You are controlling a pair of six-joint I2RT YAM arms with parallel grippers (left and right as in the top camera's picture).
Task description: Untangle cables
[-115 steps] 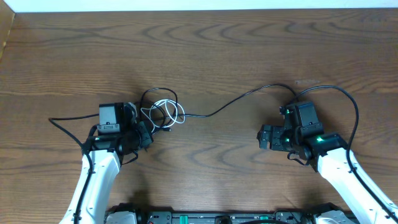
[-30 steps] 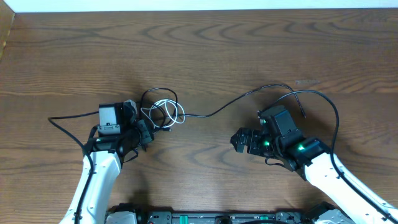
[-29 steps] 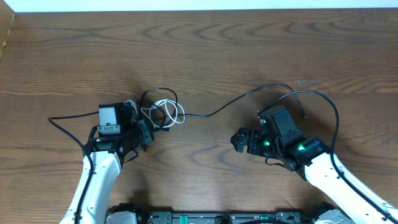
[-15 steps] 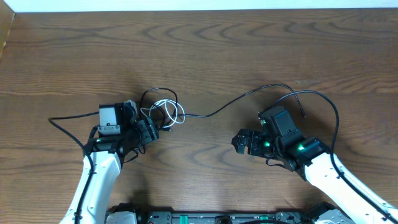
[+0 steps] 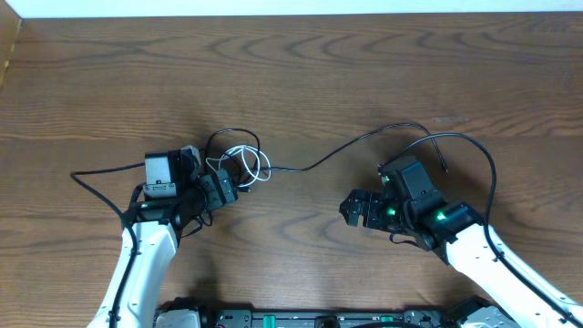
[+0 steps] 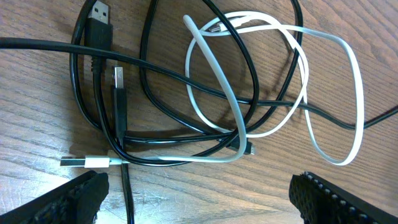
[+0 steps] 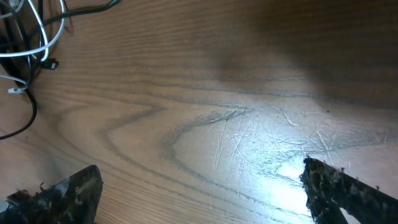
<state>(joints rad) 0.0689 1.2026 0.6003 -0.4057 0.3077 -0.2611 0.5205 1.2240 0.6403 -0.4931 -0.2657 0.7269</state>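
The cables (image 5: pixel 239 162) lie in a tangle left of the table's middle: one white cord looped through black ones. The left wrist view shows the white loops (image 6: pixel 280 68), the black cords (image 6: pixel 149 93), two black USB plugs (image 6: pixel 99 15) and a small white plug (image 6: pixel 84 162). One black cord (image 5: pixel 319 162) trails off rightwards. My left gripper (image 5: pixel 225 189) (image 6: pixel 205 202) stands open just short of the tangle, with one black cord crossing the gap near its left finger. My right gripper (image 5: pixel 348 208) (image 7: pixel 202 199) is open over bare wood, with the tangle (image 7: pixel 25 37) far off.
Thicker black arm cables (image 5: pixel 483 150) run at the far left (image 5: pixel 100 173) and arc above the right arm. The wooden table (image 5: pixel 301 64) ends at a white strip at the back.
The left gripper's jaws have spread from nearly closed to wide open beside the tangle. The right arm, which had swung leftwards before that, has stayed still for the last second.
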